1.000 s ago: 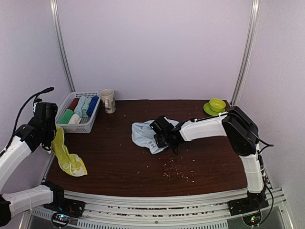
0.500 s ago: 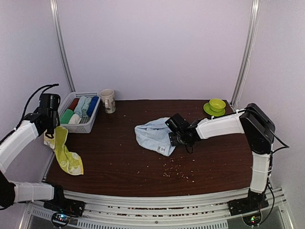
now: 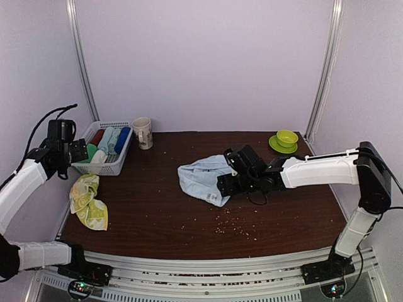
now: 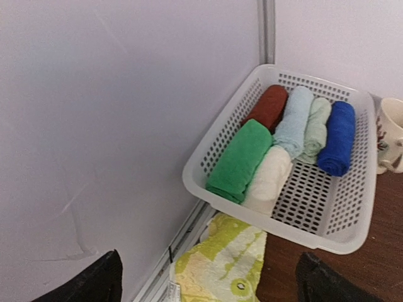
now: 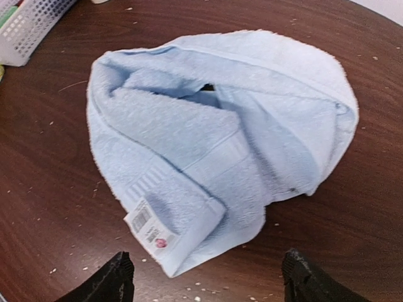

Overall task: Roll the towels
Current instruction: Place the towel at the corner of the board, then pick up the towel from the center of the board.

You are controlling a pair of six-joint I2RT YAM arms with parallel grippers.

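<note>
At the middle of the table, seen from the top camera, you find the pale blue towel lying unrolled, folded loosely over itself in a rumpled heap. In the right wrist view the same pale blue towel shows a barcode tag on its near corner. Your right gripper sits just beside the towel's 3 o'clock edge. Its wrist camera shows the right gripper with fingers spread wide and nothing between them, the cloth lying just ahead of the tips.

At 8 o'clock on the table, the yellow-green towel lies crumpled by the left edge; whether it overhangs that edge you cannot tell from this angle. Your left gripper hangs above it, at 9 o'clock, close to the white basket. From the left wrist, the left gripper is spread wide and empty, with the yellow-green towel below, just beside the basket.

The basket, at 10 o'clock, holds six rolled towels. A mug stands at 11 o'clock, a green cup on its saucer at 2 o'clock, and crumbs lie scattered at 5 o'clock.
</note>
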